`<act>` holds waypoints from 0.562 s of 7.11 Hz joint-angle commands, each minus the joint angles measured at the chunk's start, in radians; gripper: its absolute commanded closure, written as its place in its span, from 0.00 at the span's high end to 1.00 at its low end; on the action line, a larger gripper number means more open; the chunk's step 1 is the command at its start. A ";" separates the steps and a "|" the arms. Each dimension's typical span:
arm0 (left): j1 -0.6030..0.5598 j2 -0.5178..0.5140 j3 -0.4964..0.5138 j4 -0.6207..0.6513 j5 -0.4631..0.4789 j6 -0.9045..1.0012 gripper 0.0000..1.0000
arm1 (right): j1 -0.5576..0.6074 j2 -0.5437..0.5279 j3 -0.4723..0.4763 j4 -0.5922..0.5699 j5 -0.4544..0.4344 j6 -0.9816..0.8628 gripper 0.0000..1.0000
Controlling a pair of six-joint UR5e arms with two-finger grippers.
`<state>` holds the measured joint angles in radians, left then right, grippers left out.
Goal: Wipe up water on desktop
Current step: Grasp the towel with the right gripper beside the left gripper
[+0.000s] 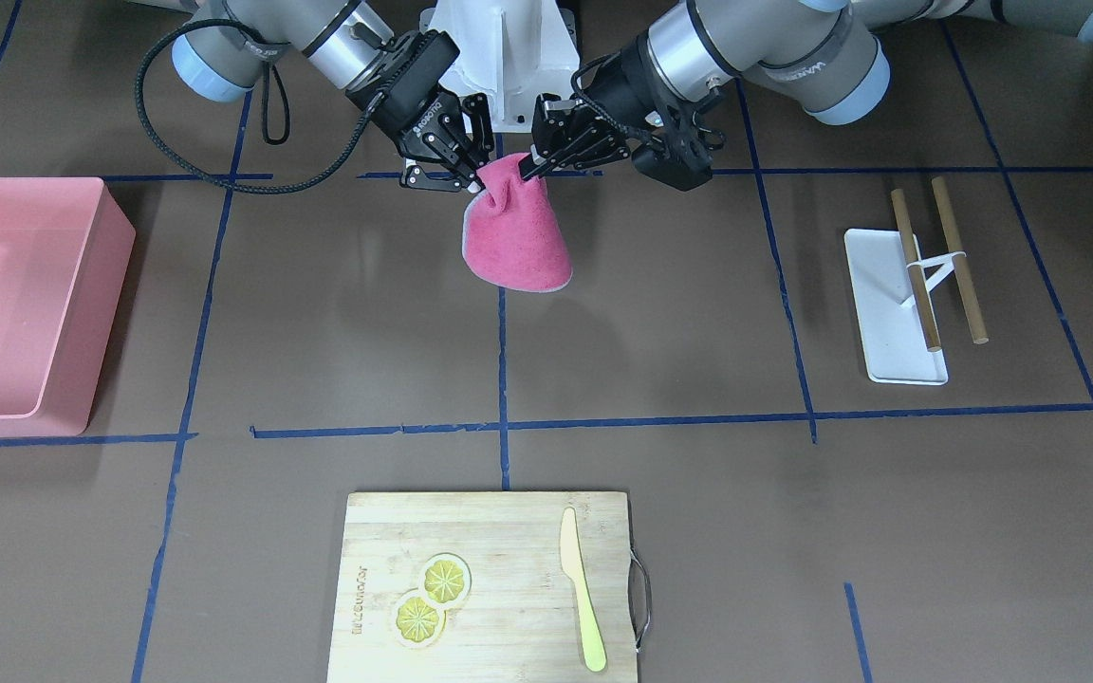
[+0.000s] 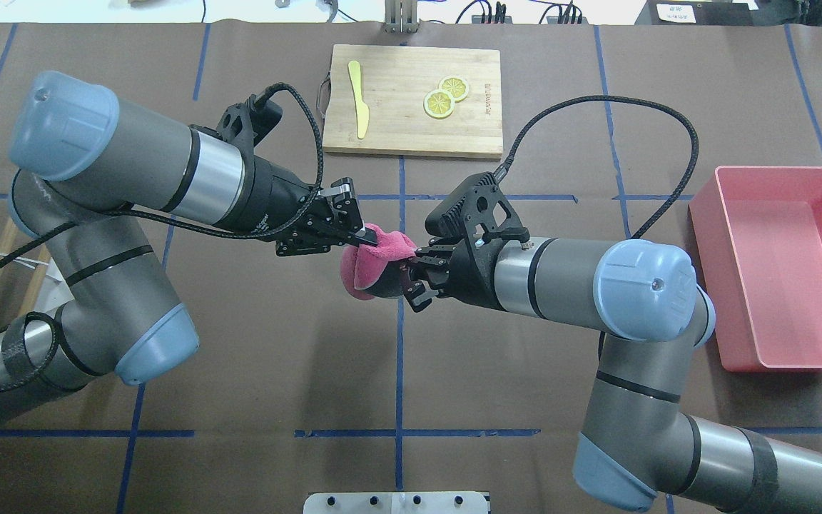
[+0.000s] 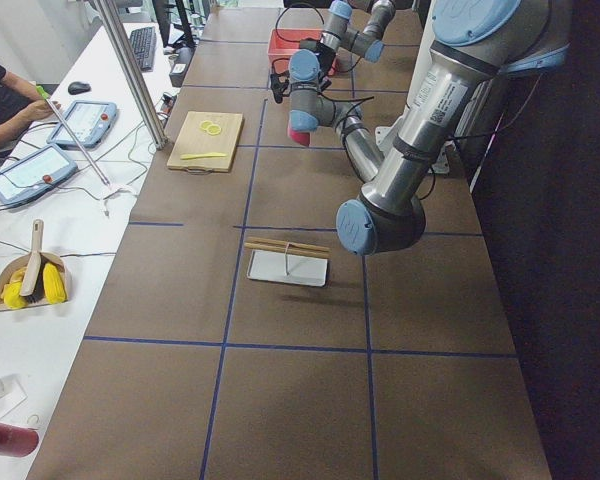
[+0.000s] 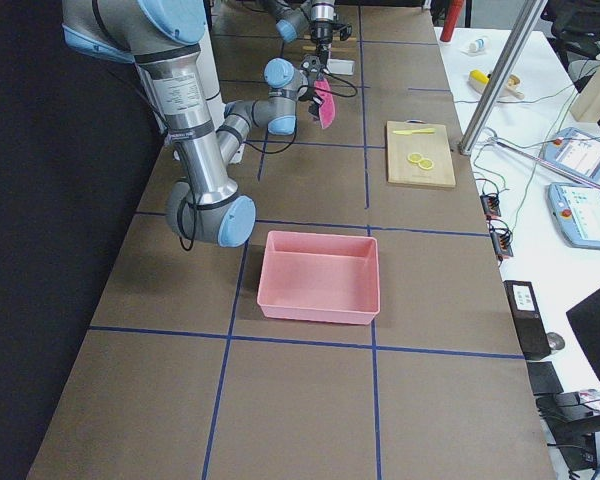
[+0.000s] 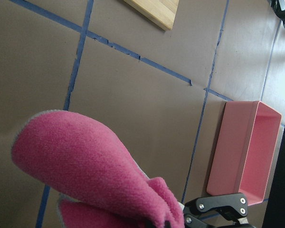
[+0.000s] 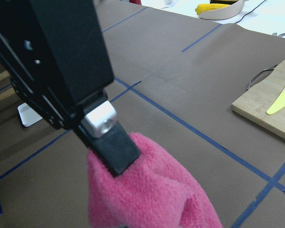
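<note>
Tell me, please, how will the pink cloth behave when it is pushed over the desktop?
Likely floppy: the pink cloth hangs in a limp bunch from the left gripper and right gripper. Probably light, since two small pinches carry it. Its fleecy surface suggests it will drag, not slide, on the desktop.

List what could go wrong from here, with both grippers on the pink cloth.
1. The left gripper and right gripper pinch the pink cloth at the same bunched top, fingertips close together; pulling apart could tear it from one grip.
2. The cloth hangs folded above the desktop, so lowered like this it may wipe with only a narrow edge.
3. No water shows clearly on the desktop, so the wipe could miss it.
</note>
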<state>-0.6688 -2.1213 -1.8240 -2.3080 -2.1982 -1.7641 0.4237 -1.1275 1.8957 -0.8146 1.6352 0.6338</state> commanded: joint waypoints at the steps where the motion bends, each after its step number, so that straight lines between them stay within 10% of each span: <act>1: 0.000 0.000 -0.001 -0.001 0.000 0.000 0.74 | 0.000 0.000 0.000 0.000 0.002 0.006 0.00; 2: 0.000 -0.002 -0.003 -0.001 0.000 -0.002 1.00 | 0.000 0.000 0.000 0.002 0.003 0.006 0.00; 4: -0.002 0.000 -0.003 -0.001 0.000 -0.002 1.00 | 0.000 0.000 0.000 0.002 0.003 0.006 0.00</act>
<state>-0.6698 -2.1219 -1.8267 -2.3086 -2.1982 -1.7654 0.4234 -1.1275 1.8960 -0.8139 1.6375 0.6396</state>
